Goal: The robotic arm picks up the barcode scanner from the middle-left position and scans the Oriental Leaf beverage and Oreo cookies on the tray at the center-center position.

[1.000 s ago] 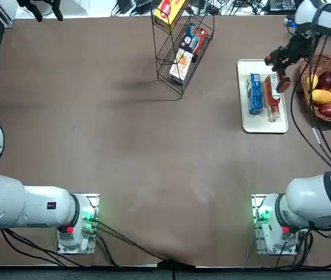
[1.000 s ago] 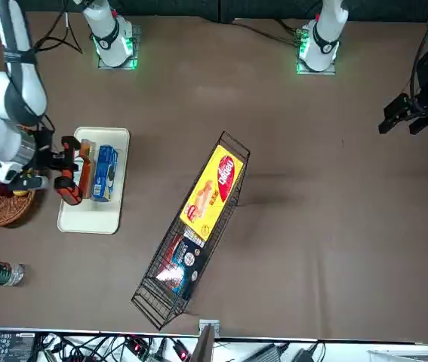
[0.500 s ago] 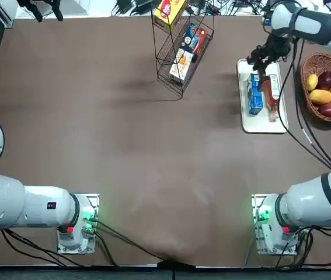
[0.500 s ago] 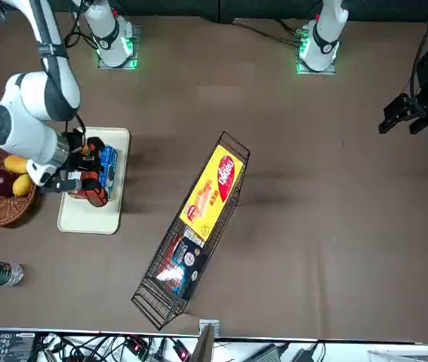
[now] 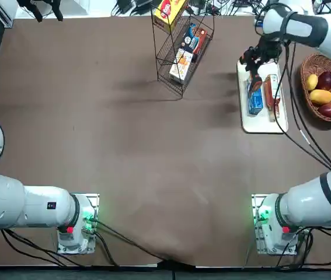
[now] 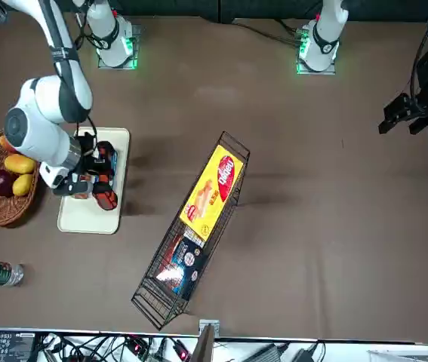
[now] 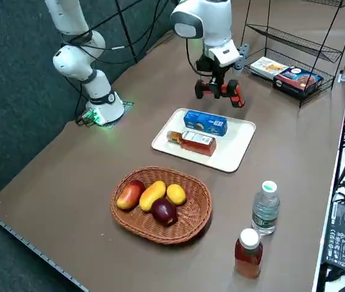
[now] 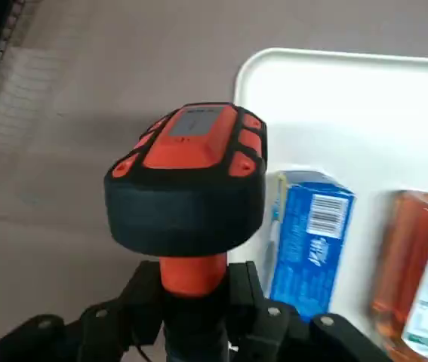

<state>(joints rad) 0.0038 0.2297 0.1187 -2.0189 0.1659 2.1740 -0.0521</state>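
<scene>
Moved: right gripper, away from the drink's side | grip: closed round the red-and-black scanner | Oreo cookies: lying on the white tray, nearer my gripper than the Oriental Leaf beverage beside them

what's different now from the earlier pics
The right pincer has carried the barcode scanner to the robot's left, away from above the Oriental Leaf beverage. Nothing was released. Beverage, Oreo cookies and tray stayed put.
</scene>
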